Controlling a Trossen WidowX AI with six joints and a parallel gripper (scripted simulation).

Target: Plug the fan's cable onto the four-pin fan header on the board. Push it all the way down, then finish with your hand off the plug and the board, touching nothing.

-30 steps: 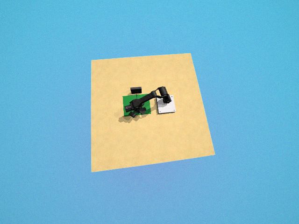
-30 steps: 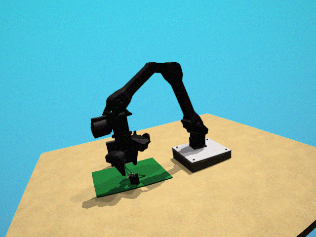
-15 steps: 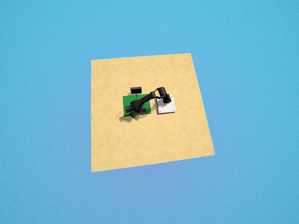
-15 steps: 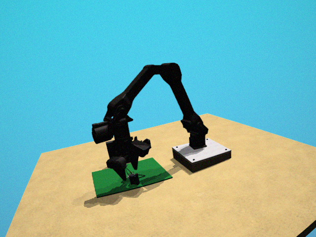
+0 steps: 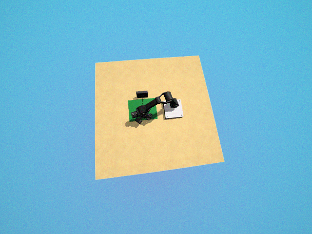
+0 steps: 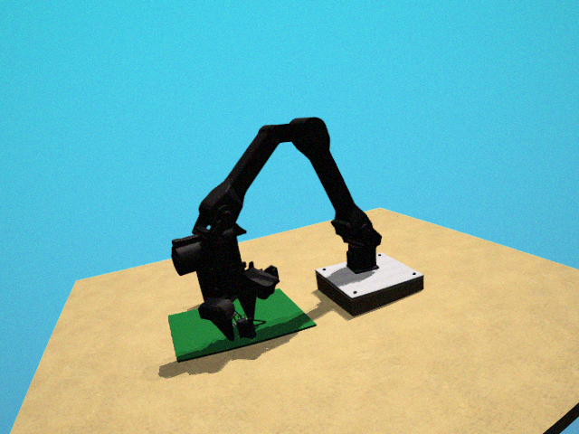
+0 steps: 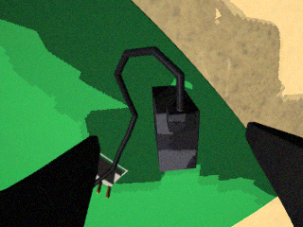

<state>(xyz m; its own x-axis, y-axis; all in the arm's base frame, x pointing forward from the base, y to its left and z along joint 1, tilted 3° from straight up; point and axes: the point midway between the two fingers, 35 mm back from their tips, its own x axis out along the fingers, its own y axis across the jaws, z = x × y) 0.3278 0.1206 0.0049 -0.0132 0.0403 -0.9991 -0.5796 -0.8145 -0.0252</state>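
The green board (image 5: 131, 105) (image 6: 191, 334) (image 7: 38, 118) lies flat on the table. The dark plug (image 7: 175, 132) (image 6: 244, 328) rests on the board. Its black cable (image 7: 127, 95) loops up from the top of the plug and runs down past the white four-pin header (image 7: 115, 172), which stands apart to the plug's left, partly hidden by my left finger. My gripper (image 7: 172, 137) (image 6: 241, 332) (image 5: 141, 118) is open and low over the board, one finger on each side of the plug, not gripping it. The black fan (image 5: 142, 94) stands behind the board.
The arm's grey base plate (image 5: 173, 111) (image 6: 374, 280) sits to the right of the board on the tan table (image 5: 151, 151) (image 6: 374, 373). The arm arches high from the base over to the board. In the exterior view the arm hides the fan.
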